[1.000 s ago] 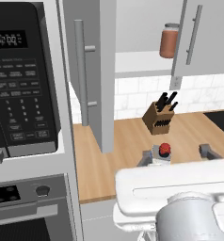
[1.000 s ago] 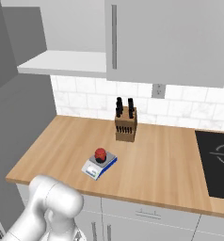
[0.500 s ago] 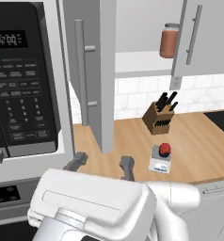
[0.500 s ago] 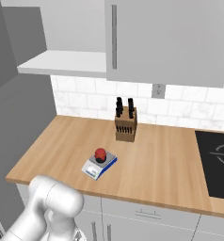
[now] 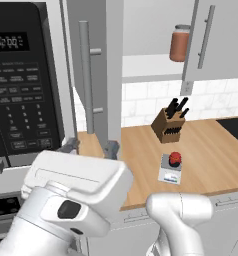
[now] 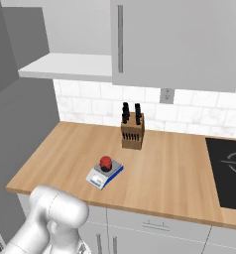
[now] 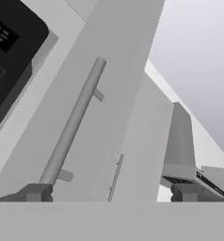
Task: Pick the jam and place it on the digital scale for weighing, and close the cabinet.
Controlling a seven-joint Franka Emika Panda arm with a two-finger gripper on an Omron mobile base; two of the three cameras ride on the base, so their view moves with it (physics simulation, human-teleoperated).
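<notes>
The jam (image 5: 175,158) (image 6: 106,162), a tiny red jar, stands on the digital scale (image 5: 170,173) (image 6: 104,174) on the wooden counter. The cabinet's left door (image 5: 98,60) (image 7: 109,94) stands swung open, its long bar handle (image 5: 86,85) (image 7: 72,124) facing me. The right door (image 5: 216,40) (image 6: 179,39) is closed in the left base view. My gripper (image 5: 91,147) (image 7: 109,193) is open and holds nothing. It sits just below the open door's lower edge, left of the scale, pointing up along the door.
A black microwave (image 5: 21,85) (image 7: 10,42) hangs just left of the open door. A brownish jar (image 5: 179,42) stands on the cabinet shelf. A knife block (image 5: 171,125) (image 6: 132,131) is behind the scale, and a cooktop (image 6: 229,168) is at the right.
The hand has swung left and slightly up, away from the scale and jam, to under the open left door. Its jaws have stayed open. The jam and scale have not moved.
</notes>
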